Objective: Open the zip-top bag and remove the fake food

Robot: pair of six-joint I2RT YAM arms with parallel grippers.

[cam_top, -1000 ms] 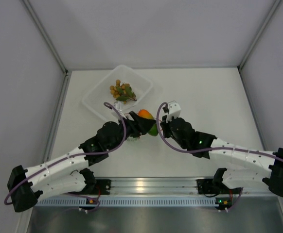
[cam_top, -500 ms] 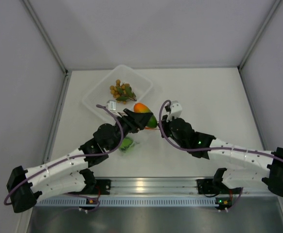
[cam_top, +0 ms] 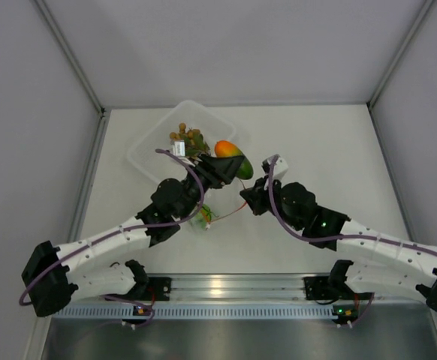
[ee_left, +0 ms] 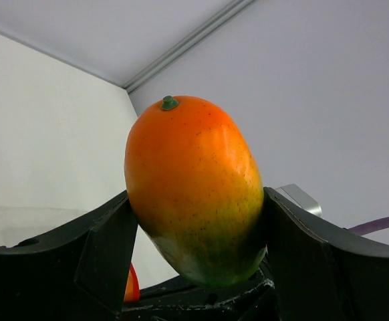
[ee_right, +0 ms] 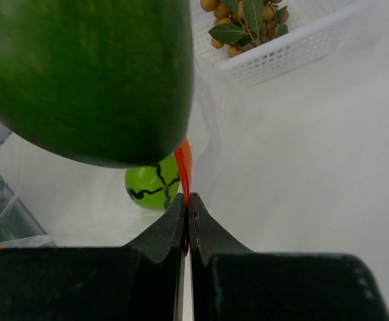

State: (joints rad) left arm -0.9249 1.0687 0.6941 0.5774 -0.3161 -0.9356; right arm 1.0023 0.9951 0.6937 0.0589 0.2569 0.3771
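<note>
My left gripper [cam_top: 230,166] is shut on the orange-and-green mango [cam_top: 233,157], held in the air beside the tray; the mango fills the left wrist view [ee_left: 191,187] between my fingers. My right gripper [cam_top: 247,196] is shut on the red-orange zip strip [ee_right: 184,167] of the clear zip-top bag [cam_top: 212,213], which lies between the arms. The green ball with dark marks [ee_right: 153,187] sits inside the bag [cam_top: 203,220]. The cluster of tan-brown balls with green leaves [cam_top: 188,139] lies in the tray, also seen in the right wrist view [ee_right: 244,23].
A rigid clear rectangular tray [cam_top: 147,154] stands at the back left of the white table. Grey walls close in the table on three sides. The arm bases sit on a metal rail [cam_top: 226,289] at the near edge.
My left gripper has lifted the mango out of the bag and carried it up and back toward the tray. My right gripper has stayed shut on the bag's zip strip, shifting slightly right.
</note>
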